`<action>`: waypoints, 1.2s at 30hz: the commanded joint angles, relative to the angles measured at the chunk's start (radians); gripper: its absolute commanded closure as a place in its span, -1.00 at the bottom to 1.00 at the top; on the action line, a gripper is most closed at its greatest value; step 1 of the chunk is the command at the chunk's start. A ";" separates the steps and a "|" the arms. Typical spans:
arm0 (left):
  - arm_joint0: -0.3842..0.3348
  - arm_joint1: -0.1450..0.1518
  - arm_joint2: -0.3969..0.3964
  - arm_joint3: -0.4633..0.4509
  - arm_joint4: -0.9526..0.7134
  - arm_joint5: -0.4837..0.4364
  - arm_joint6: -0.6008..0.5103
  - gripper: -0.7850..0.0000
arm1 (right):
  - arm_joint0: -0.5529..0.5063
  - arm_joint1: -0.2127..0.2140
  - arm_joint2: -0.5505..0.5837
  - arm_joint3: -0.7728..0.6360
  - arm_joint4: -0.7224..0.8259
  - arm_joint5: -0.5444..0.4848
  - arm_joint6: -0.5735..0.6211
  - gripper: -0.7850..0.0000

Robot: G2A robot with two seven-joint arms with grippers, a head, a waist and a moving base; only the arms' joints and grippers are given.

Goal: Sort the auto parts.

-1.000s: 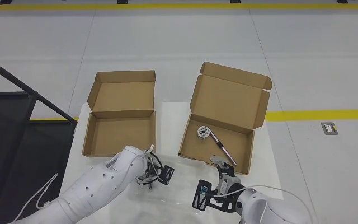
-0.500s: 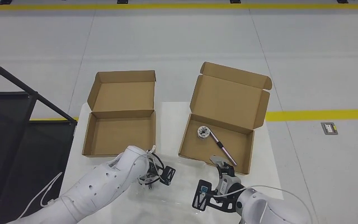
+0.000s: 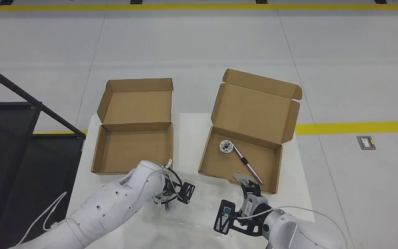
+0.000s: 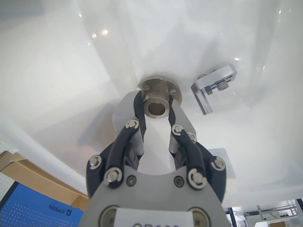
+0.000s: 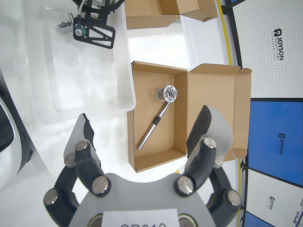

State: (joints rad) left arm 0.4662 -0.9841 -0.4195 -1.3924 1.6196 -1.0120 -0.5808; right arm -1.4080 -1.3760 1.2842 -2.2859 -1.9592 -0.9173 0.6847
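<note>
My left gripper (image 4: 155, 106) is down inside a clear plastic tray (image 5: 129, 76), shut on the neck of a brass flanged bushing (image 4: 161, 87) that rests on the tray floor. A small aluminium bracket (image 4: 214, 85) lies just beside the bushing. In the top view the left arm's wrist (image 3: 165, 190) is at the front left of the table. My right gripper (image 5: 145, 119) hangs open and holds nothing, above the near end of the right cardboard box (image 5: 146, 83). That box holds a round silver part (image 5: 169, 93) and a metal rod (image 5: 151, 128).
Two open cardboard boxes stand on the white table, lids folded back: the left box (image 3: 132, 150) has nothing in it, the right box (image 3: 273, 165) holds the two parts. A black frame (image 3: 25, 106) stands past the table's left edge.
The left gripper has closed in the tray. The right arm has kept still.
</note>
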 commanded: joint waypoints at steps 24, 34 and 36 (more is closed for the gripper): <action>0.598 0.282 -0.818 -0.463 0.079 0.321 0.224 1.00 | 0.000 0.000 0.000 0.000 0.000 0.000 0.000 -1.00; 0.636 0.286 -0.842 -0.484 0.084 0.344 0.191 1.00 | 0.000 0.000 0.000 0.000 0.000 0.000 0.000 -1.00; 0.636 0.286 -0.842 -0.484 0.084 0.344 0.191 1.00 | 0.000 0.000 0.000 0.000 0.000 0.000 0.000 -1.00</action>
State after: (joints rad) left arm 1.1020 -0.6985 -1.2618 -1.8761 1.7039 -0.6675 -0.3898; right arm -1.4080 -1.3760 1.2842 -2.2859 -1.9592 -0.9173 0.6847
